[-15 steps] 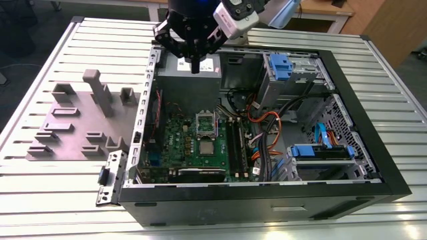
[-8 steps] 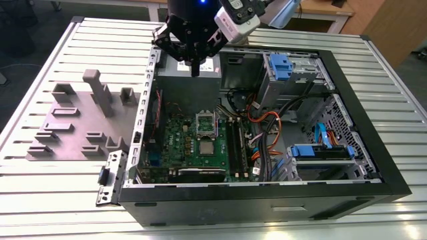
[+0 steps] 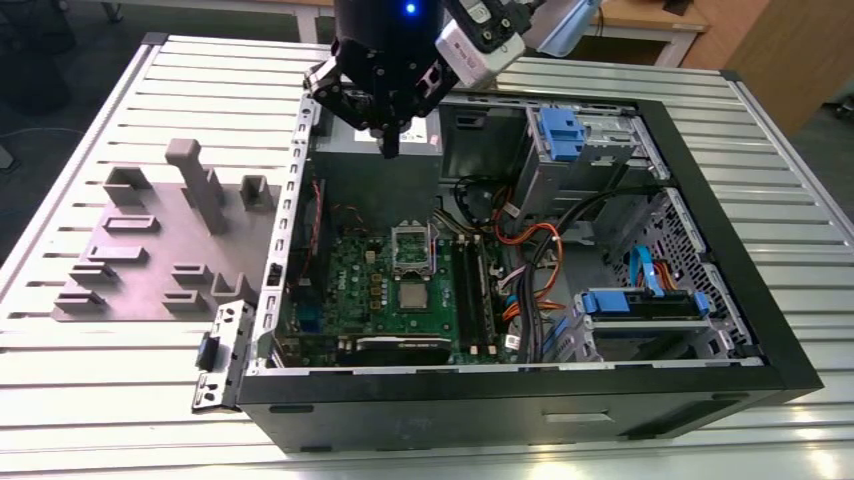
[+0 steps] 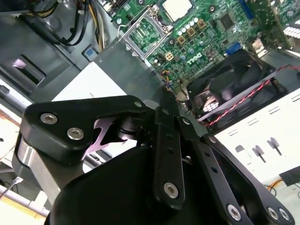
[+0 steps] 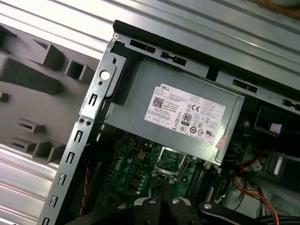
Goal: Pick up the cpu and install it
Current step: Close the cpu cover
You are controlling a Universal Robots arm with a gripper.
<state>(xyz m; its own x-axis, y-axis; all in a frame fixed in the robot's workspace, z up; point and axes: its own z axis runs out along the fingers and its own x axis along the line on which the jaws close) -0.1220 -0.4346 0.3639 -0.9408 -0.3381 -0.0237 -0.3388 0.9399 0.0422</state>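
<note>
Well, your hand (image 3: 390, 148) is pinched closed and empty, and the cpu (image 3: 414, 296) far below it should be light, thin and easily hurt, so take its edges.

And there's the gripper (image 3: 390, 148), hanging nose-down, its 2 fingers (image 5: 149, 207) pressed tight together with nothing between them. Either side of them, the linkage arms (image 4: 75, 123) are folded in. Directly above, the black wrist (image 3: 387, 45) stands upright.

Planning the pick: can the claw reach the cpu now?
Probably yes. The cpu lies uncovered on the motherboard in the open case; the claw hangs above the power supply.
</note>
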